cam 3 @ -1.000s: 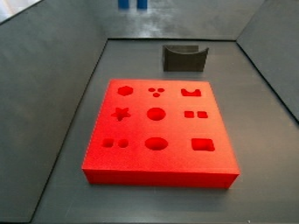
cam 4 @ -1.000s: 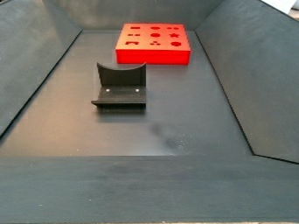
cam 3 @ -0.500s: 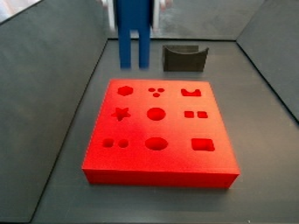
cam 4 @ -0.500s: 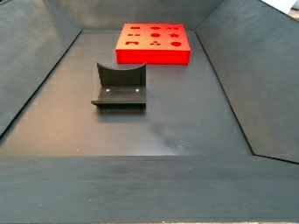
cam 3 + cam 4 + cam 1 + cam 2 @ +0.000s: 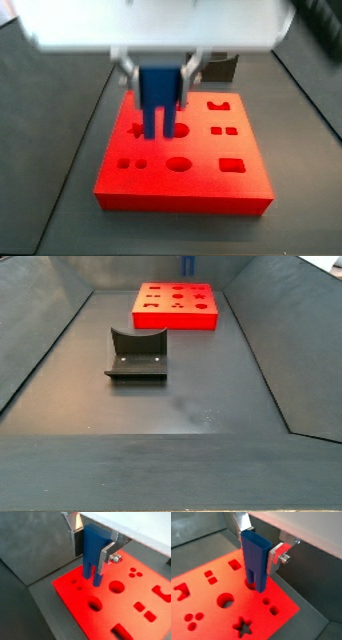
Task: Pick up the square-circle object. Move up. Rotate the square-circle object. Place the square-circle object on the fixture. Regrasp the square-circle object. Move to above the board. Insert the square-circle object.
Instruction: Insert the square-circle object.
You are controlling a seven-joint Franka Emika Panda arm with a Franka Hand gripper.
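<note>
The end effector (image 5: pixel 92 543) hangs above the board (image 5: pixel 127 614), its silver fingers (image 5: pixel 107 553) closed narrow on the upper part of the square-circle object (image 5: pixel 94 554), which it holds upright with the two prongs pointing down. In both wrist views the blue piece sits clamped between the flat plates, a screw head showing on the nearer plate (image 5: pixel 278 556). The prong tips (image 5: pixel 255 582) hover over the red surface of the board (image 5: pixel 211 599); whether they touch it cannot be told. In a side view the end effector (image 5: pixel 158 68) is blurred, and the square-circle object (image 5: pixel 160 98) stands over the board's (image 5: pixel 187 190) left half, its prongs in line with the board's middle row of recesses, near the star.

The board lies flat on the dark worktop (image 5: pixel 67 215), its top cut with circles, squares, a star and other shapes. Beyond the board's far edge, the fixture (image 5: pixel 225 66) peeks out behind the end effector. In a side view the fixture (image 5: pixel 136 354) stands well apart from the board (image 5: pixel 175 304), nearer the camera, with its notch open at the top. There only a small blue sliver (image 5: pixel 189 264) of the piece shows at the picture's edge, above the board.
</note>
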